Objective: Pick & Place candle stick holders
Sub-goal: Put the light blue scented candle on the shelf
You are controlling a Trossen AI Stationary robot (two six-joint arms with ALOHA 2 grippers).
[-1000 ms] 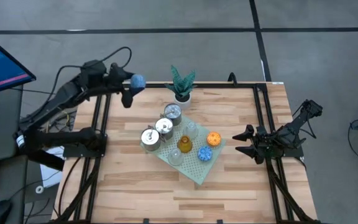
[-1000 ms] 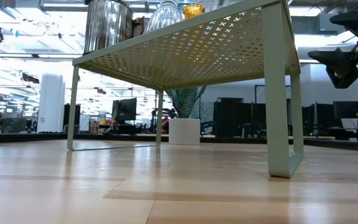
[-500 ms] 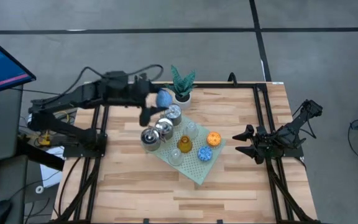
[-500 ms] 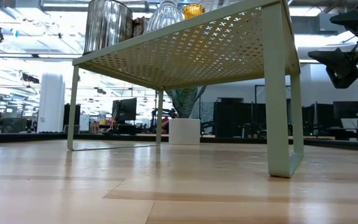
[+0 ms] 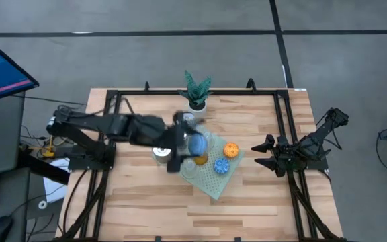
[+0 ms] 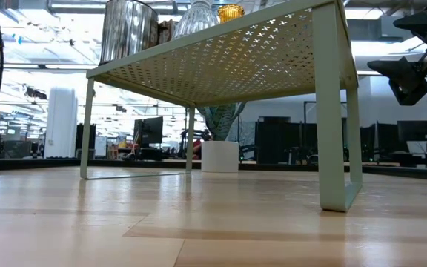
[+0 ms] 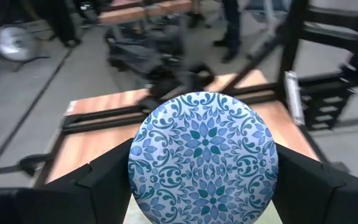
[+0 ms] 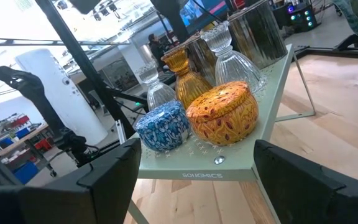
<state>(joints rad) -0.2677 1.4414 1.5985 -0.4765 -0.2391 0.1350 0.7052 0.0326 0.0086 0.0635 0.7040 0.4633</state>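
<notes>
Since a second ago our left gripper (image 5: 192,145) has swung in from beyond the table's far-left corner and now hangs over the pale green shelf (image 5: 215,188), its fingers clamped on the blue patterned holder (image 7: 202,157) above the clear and amber glass holders (image 5: 199,156). We judge the blue holder small, stiff and light, its round smooth side apt to slip (a hold across its widest part, as now, suits it), while the glass pieces look fragile. Our right gripper (image 5: 261,153) waits with fingers apart beside the shelf's right edge.
</notes>
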